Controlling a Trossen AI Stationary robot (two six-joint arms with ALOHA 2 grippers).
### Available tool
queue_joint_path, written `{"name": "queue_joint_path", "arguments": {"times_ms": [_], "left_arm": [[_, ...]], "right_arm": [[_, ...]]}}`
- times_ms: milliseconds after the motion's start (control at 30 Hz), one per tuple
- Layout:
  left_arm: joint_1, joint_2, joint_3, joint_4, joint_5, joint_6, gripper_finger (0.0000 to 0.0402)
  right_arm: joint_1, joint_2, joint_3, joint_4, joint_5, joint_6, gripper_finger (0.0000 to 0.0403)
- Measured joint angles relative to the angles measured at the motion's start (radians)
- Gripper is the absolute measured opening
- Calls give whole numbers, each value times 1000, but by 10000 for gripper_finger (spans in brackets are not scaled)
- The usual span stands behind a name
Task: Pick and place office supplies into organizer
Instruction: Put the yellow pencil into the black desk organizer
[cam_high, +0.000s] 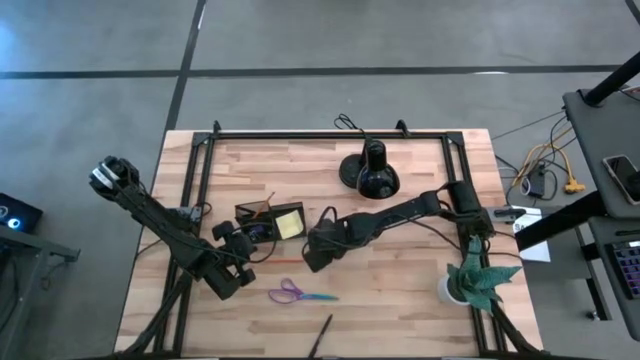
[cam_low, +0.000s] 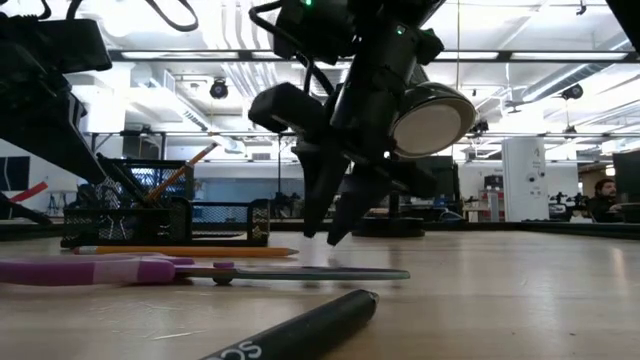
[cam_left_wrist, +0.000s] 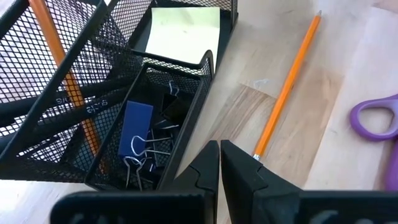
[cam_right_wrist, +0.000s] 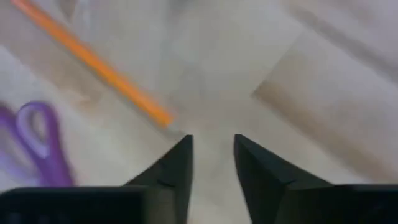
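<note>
The black mesh organizer (cam_high: 262, 218) stands on the table and holds the yellow sticky-note pad (cam_left_wrist: 184, 30), binder clips (cam_left_wrist: 144, 146), an orange pencil (cam_left_wrist: 61, 59) and dark pens. A second orange pencil (cam_left_wrist: 287, 84) lies flat on the wood beside it. The purple-handled scissors (cam_high: 298, 294) and a black pen (cam_high: 321, 336) lie nearer the table's near edge. My right gripper (cam_right_wrist: 212, 151) is open and points down just past the lying pencil's end (cam_right_wrist: 163, 118). My left gripper (cam_left_wrist: 220, 163) is shut and hovers by the organizer's near corner.
A black dome-shaped lamp (cam_high: 372, 172) stands toward the far edge. A green plant in a white pot (cam_high: 470, 280) sits at the right near corner. Bare wood (cam_high: 400, 290) lies between the scissors and the plant. A black frame rail (cam_high: 330, 134) runs along the far edge.
</note>
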Motion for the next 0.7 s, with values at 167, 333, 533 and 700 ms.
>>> {"name": "queue_joint_path", "arguments": {"times_ms": [167,333,533,700], "left_arm": [[0,0,-7,24,1,0,0],[0,0,-8,29,0,0,0],[0,2,-23,57,1,0,0],[1,2,-26,75,1,0,0]], "right_arm": [[2,-1,2,40,-46,51,19],[3,7,1,93,-45,84,9],[1,7,-16,147,-42,107,8],[1,38,-20,163,-61,103,8]]}}
